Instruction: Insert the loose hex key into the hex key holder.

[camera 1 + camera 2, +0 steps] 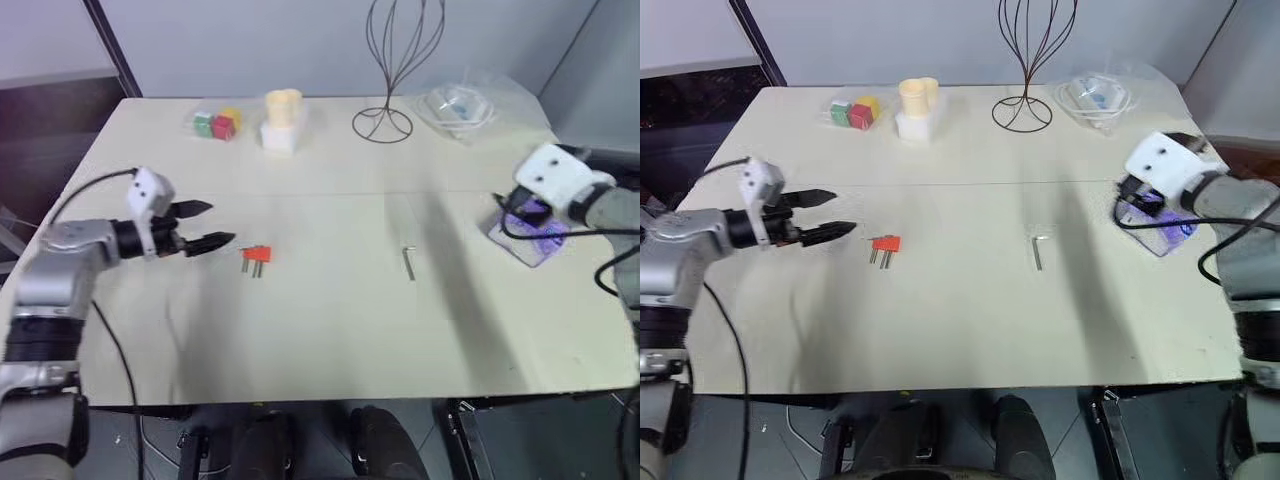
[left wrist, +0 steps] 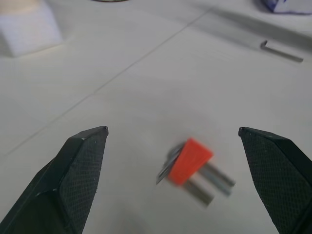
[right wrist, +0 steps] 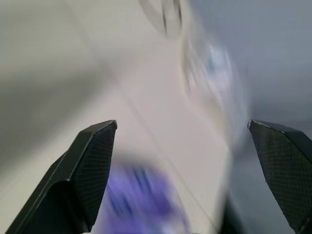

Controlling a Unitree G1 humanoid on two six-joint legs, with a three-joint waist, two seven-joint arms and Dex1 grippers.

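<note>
Our left gripper has its two black fingers spread wide and empty, hovering well above the table, tips aimed toward the hex key holder, which lies just beyond them. Our right gripper is also spread wide with nothing between its fingers; it hangs over the right edge of the table above a purple-printed packet.

The hex key holder is a small red-orange block lying flat, with its short dark keys sticking out toward our side of the table, so its long axis runs roughly from the far edge toward us. We judge it light and rigid, likely to skid on the smooth top if nudged; the plastic body's two flat sides look like the best place to pinch, clear of the keys.

The loose hex key lies flat mid-table, well apart from both grippers and from the holder. Its long leg runs far-to-near, with the short bend at the far end turned toward our right. We judge it stiff, very light and slick, and so low to the surface that the fingertips must close across the long leg near its middle, almost scraping the table. A sloppy pinch could flick it away.
</note>
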